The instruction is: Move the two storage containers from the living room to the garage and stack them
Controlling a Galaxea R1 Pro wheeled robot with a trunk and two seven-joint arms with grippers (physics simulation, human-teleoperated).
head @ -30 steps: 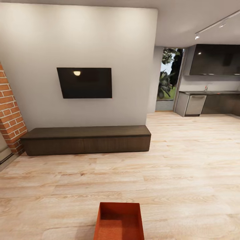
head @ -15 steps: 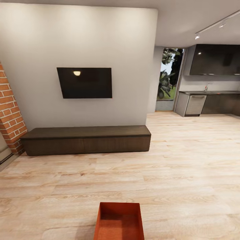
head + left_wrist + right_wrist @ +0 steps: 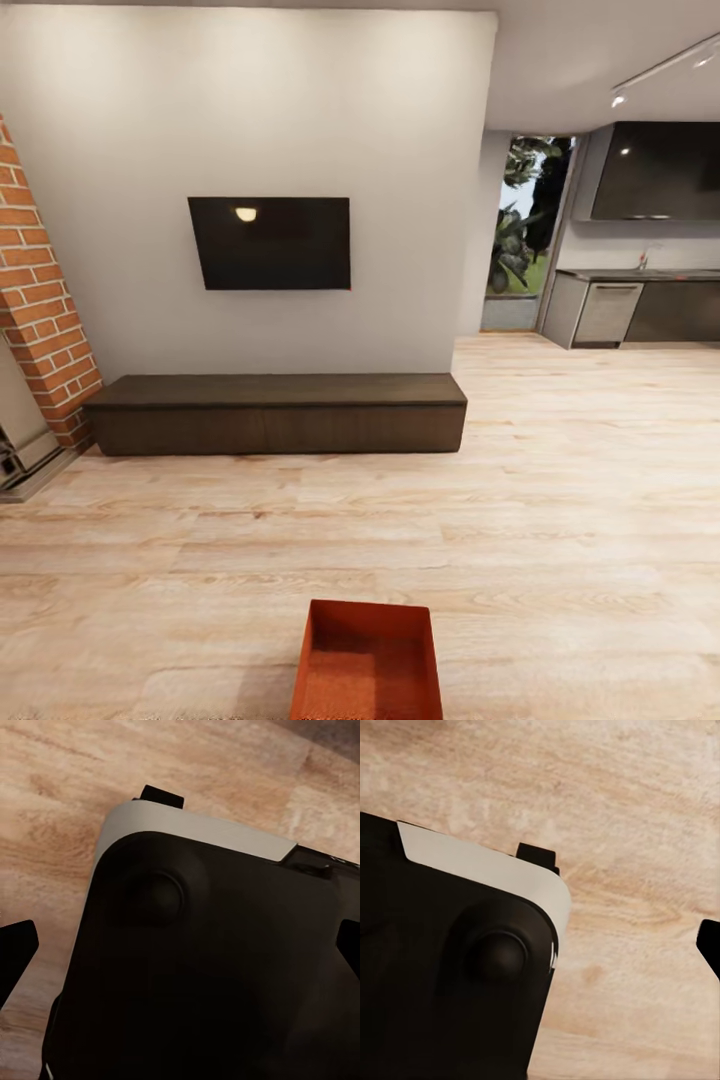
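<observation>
One storage container (image 3: 368,665) on the living-room wood floor (image 3: 560,520) ahead, positioned for pickup; both grippers' fingers apart, empty.

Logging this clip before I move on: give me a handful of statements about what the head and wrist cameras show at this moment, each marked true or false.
1. An open orange-red storage container sits on the light wood-plank floor at the near edge of the head view. True.
2. The container has a lid on it. False: it is open and its inside shows.
3. A black TV hangs on the wall above a long dark low bench. True.
4. The container rests on top of the bench. False: it is on the floor, well in front of the bench.
5. A brick column stands left of the bench. True.
</observation>
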